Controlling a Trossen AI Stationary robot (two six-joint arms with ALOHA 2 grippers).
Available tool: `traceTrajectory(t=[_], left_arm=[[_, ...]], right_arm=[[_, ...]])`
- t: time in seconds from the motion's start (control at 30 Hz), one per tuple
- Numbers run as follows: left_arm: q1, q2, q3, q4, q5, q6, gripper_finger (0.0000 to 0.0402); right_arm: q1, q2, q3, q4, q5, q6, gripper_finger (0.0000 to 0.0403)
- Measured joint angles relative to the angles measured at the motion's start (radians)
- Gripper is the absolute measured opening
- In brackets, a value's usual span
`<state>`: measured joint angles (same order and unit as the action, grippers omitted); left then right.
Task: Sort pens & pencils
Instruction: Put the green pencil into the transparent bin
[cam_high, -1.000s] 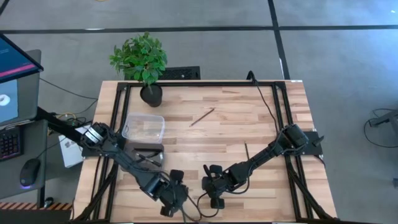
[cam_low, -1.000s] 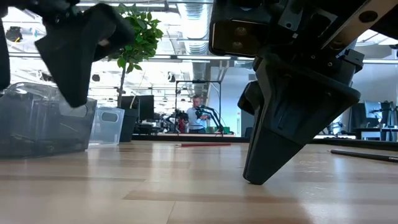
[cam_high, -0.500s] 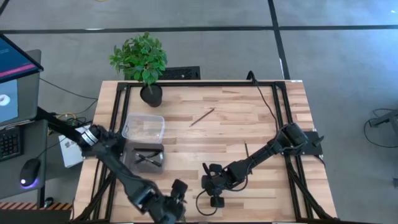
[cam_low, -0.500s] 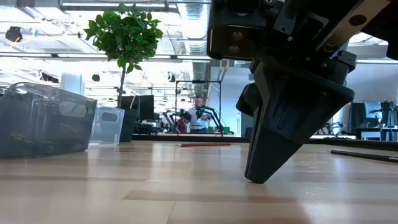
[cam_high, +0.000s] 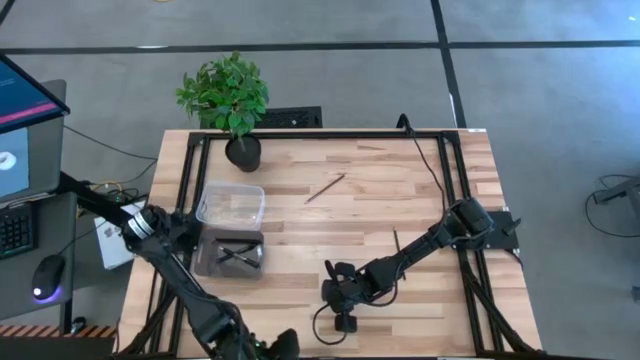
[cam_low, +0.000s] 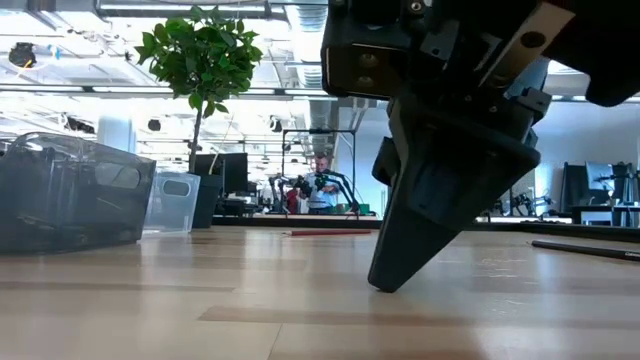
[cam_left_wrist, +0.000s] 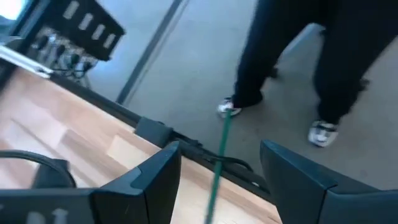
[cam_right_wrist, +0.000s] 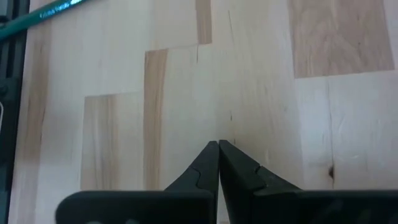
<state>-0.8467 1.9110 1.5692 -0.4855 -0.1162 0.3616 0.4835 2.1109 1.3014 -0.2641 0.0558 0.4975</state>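
A: Right arm's jaws?
B: Pressed together, empty, tips on the bare counter (cam_high: 420, 200); right gripper (cam_right_wrist: 218, 155) sits at about six o'clock.
A: Left?
B: Left gripper (cam_left_wrist: 214, 180) hangs at seven o'clock by the counter's edge, jaws spread, a green pencil (cam_left_wrist: 217, 163) between them; I can't tell if it's held.
A: The rest?
B: Dark pens (cam_high: 236, 254) in the grey bin (cam_high: 205, 262) at nine, brown pencil (cam_high: 324, 188) near twelve, black pen (cam_high: 396, 241) at three.

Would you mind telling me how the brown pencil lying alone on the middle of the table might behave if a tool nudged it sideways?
The brown pencil looks thin, straight and rigid, so it would probably stay stiff, not bend. It lies flat on the smooth wooden table with nothing touching it, so it may well roll or skid. It seems light and would likely move easily.
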Motion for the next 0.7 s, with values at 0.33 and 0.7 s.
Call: traceTrajectory(t=[0.33, 0.7], left_arm=[[-0.008, 0.101, 0.003, 0.028, -0.019, 0.044, 0.0210], [-0.016, 0.153, 0.003, 0.095, -0.023, 0.123, 0.0210]], right_arm=[[-0.002, 0.001, 0.000, 0.039, 0.006, 0.120, 0.0037], [-0.001, 0.003, 0.000, 0.078, 0.027, 0.194, 0.0037]])
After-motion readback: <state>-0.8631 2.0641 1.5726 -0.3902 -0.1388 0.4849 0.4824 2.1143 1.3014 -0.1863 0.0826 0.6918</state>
